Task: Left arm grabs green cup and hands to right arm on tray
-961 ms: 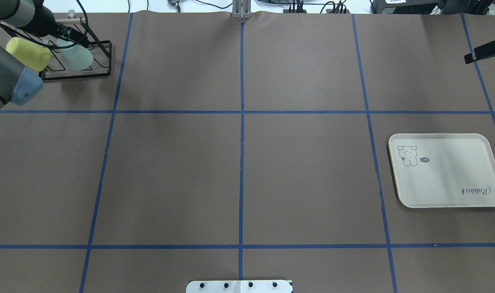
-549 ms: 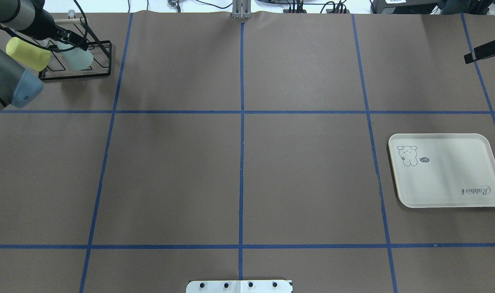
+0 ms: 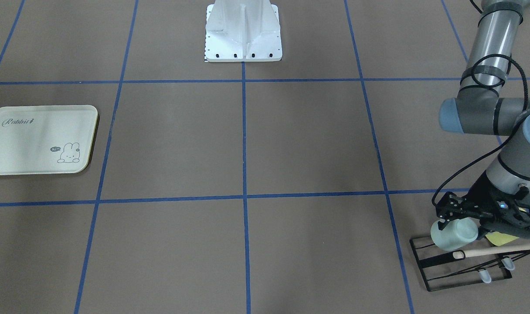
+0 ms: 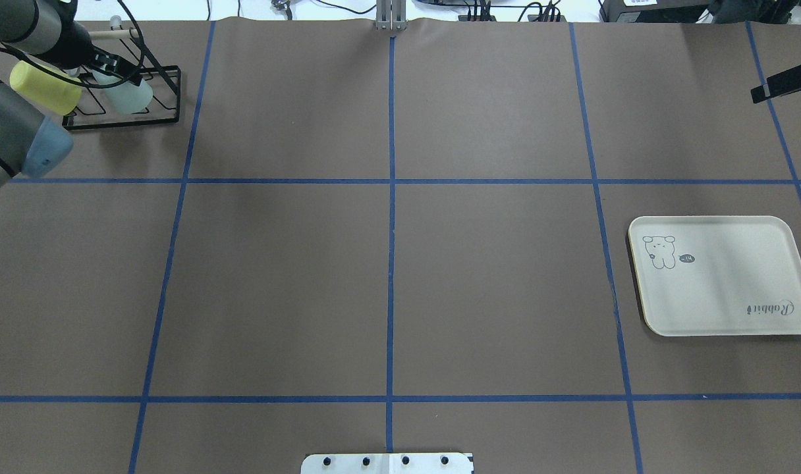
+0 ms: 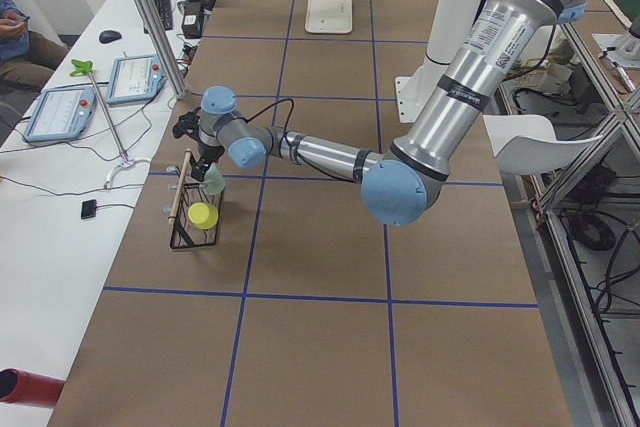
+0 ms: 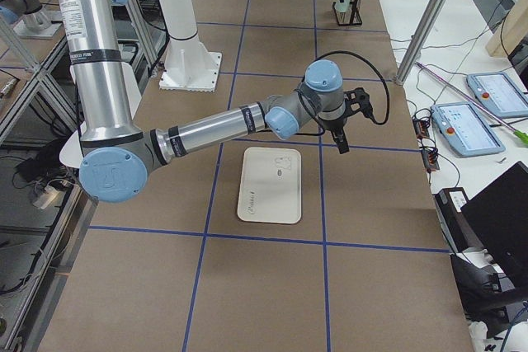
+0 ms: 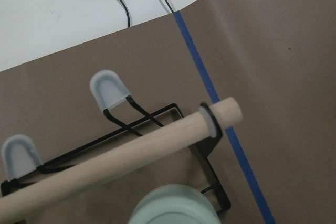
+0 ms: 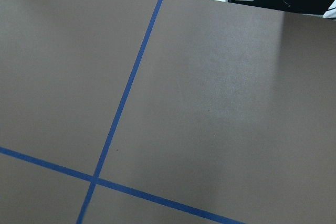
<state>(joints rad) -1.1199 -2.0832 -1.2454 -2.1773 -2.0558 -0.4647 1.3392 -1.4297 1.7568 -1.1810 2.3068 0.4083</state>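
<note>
The pale mint-green cup (image 4: 134,97) hangs tilted on a black wire rack (image 4: 166,120) at the far left of the table. It also shows in the front view (image 3: 454,233) and at the bottom of the left wrist view (image 7: 173,208). My left gripper (image 4: 107,66) (image 3: 463,214) is right at the cup and looks open, with its jaws on either side of the cup's upper end. The cream tray (image 4: 723,276) (image 3: 34,144) lies flat and bare at the right. My right gripper (image 4: 786,80) hovers beyond the tray near the right edge; its jaw state does not show.
A brighter yellow-green cup (image 4: 45,85) hangs on the same rack beside the mint one, partly behind my left arm. A wooden dowel (image 3: 500,249) runs across the rack's top. The robot's base plate (image 4: 387,463) is at the near edge.
My left gripper has moved lower and closer over the mint cup and now covers more of it. The cup, the tray and the right arm have not moved.
</note>
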